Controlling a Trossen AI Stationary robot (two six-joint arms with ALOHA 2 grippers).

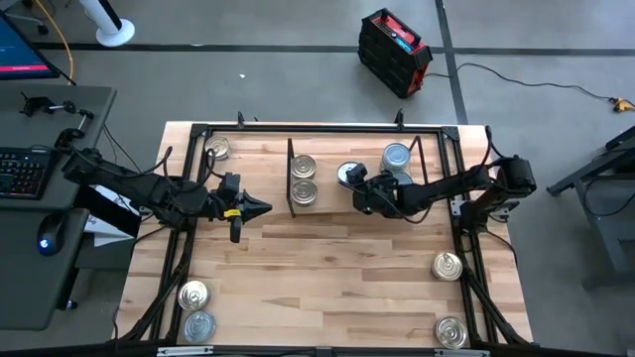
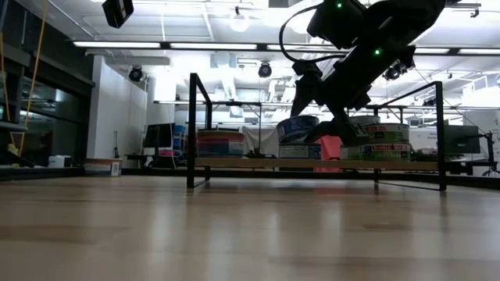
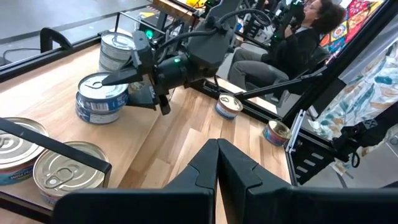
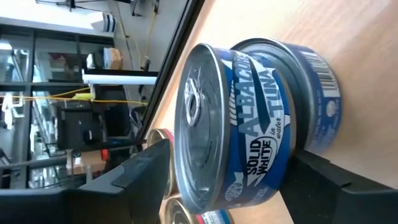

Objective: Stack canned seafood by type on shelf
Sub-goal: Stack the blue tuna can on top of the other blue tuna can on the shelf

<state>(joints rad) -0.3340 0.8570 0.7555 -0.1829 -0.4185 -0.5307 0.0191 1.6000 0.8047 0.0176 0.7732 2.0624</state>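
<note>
The shelf (image 1: 332, 203) is a light-wood board with black end brackets at the table's far middle. Two gold-lidded tins (image 1: 304, 178) lie side by side at its left end, and a silver-blue stack (image 1: 397, 157) stands toward its right. Between them my right gripper (image 1: 355, 183) is part open around a silver-lidded blue tuna tin (image 4: 249, 137), which sits on a second blue tin (image 4: 317, 93). My left gripper (image 1: 263, 207) hangs shut and empty above the table, left of the shelf. My right gripper has the upper blue tin between its two fingers: one finger (image 4: 137, 180) lies over the lid's near rim (image 4: 186, 162), the other finger (image 4: 336, 180) at the tin's underside. The fingers come slanting down from the table's right. The tin (image 2: 297, 129) sits tilted on the lower tin (image 2: 297, 151).
Loose tins lie on the tabletop: one gold at the far left (image 1: 217, 149), two at the near left (image 1: 195, 309), two at the near right (image 1: 448, 297). The shelf's black uprights (image 2: 191, 129) flank the tins. A person (image 3: 305, 37) sits beyond the table's right edge.
</note>
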